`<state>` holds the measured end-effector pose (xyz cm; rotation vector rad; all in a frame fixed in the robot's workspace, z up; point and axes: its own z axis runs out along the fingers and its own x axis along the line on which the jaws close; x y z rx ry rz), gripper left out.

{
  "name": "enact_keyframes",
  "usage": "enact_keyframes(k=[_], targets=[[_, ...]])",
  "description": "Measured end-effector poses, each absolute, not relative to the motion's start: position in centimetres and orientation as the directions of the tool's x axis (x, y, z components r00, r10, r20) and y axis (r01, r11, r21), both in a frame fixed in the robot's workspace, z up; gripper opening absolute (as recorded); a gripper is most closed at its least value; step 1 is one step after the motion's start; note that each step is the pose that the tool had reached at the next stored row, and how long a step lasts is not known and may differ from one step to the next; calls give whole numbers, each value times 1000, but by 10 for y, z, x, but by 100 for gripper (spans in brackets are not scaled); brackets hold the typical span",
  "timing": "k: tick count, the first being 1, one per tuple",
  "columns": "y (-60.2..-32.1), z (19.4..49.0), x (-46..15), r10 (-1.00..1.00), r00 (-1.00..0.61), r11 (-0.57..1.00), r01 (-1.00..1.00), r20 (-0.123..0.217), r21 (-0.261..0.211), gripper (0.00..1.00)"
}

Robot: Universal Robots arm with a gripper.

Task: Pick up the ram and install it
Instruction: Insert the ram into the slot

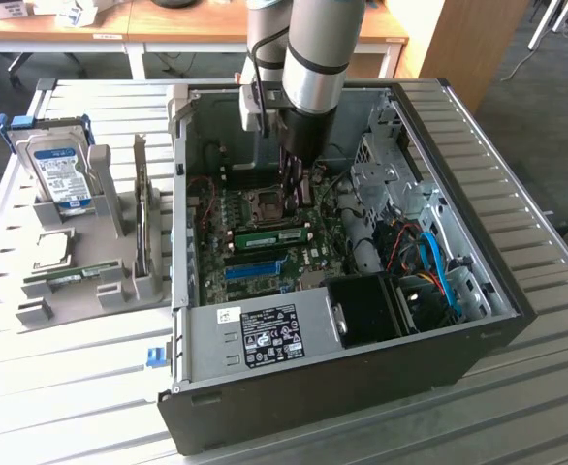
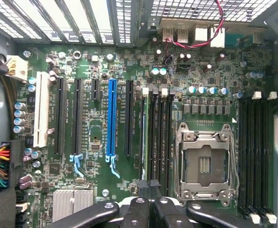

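Observation:
The ram (image 1: 269,235), a long green stick, stands on edge in a memory slot on the motherboard, between the empty processor socket (image 1: 265,201) and the blue slot (image 1: 255,268). In the wrist view the ram (image 2: 143,137) shows edge-on as a thin line in the outermost of the dark slots. My gripper (image 1: 299,194) reaches down into the open computer case (image 1: 362,387) by one end of the stick. It is shut, and its black fingers (image 2: 139,211) meet over the end of the memory slots with nothing visible between them. Whether they touch the stick I cannot tell.
A grey holder tray (image 1: 90,254) at the exterior view's left carries a blue-labelled hard drive (image 1: 59,174), a processor chip (image 1: 51,250) and another green stick (image 1: 66,281). Inside the case are a black fan shroud (image 1: 366,305), drive cages and loose cables (image 1: 439,262).

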<state>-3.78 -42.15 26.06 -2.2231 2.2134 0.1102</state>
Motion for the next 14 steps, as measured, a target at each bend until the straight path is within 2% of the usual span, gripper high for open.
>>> enact_keyframes(k=[5, 14], targets=[[-422, 263, -38, -999, 3, -6, -999, -51, 48, 11], [-422, 294, -38, -999, 3, -6, -999, -51, 48, 11]])
